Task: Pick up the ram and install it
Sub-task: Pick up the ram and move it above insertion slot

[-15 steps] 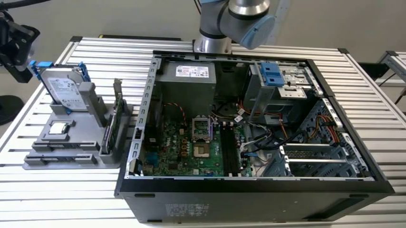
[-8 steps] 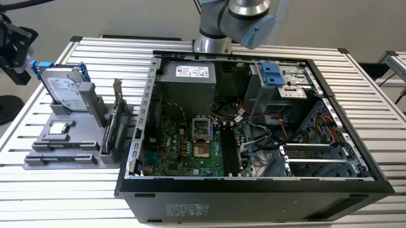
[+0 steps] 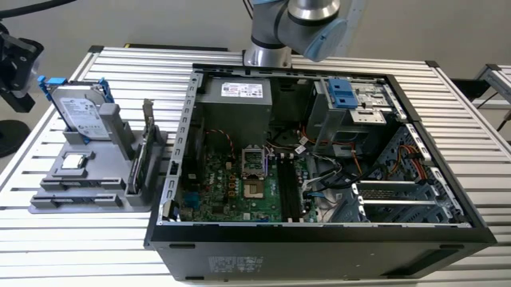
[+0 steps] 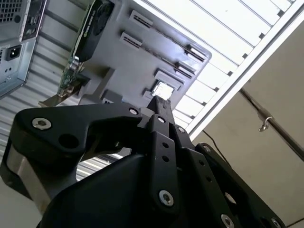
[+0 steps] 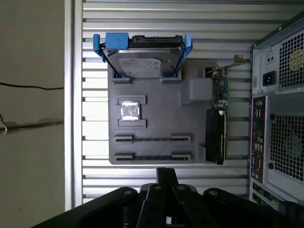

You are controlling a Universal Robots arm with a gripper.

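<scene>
Gripper state: the gripper (image 5: 166,170) hangs above the slatted table (image 5: 95,180). Its fingers look pressed together with nothing between them.
Ram location: I judge that the ram sits edge-on in one of the two long slots (image 5: 152,139) of the grey tray (image 5: 156,102), just beyond the fingertips. Each slot shows a thin dark line, and I cannot tell which is the stick.
Risk, fingers together: a descent in this state would strike the stick's top edge instead of straddling it.
Risk, wrong slot: closing over an empty slot would grasp nothing.
Risk, skewed grasp: a thin board held off-centre may tilt and bind in its end clips.
Risk, seating: a tilted stick may jam at the memory sockets (image 3: 288,188).
Hard drive (image 5: 142,64): upright at the tray end farthest from the fingertips, well apart from the slots.
CPU (image 5: 129,110): flat in its recess, between the drive and the slots.
Card with bracket (image 5: 216,133): on edge, just beside the slot ends. I judge it the likeliest thing to foul the gripper body.
Case (image 5: 280,118): open, beside the tray. Its wall stands between the tray and the sockets.
Cables (image 3: 335,173): loose, near the sockets.
</scene>
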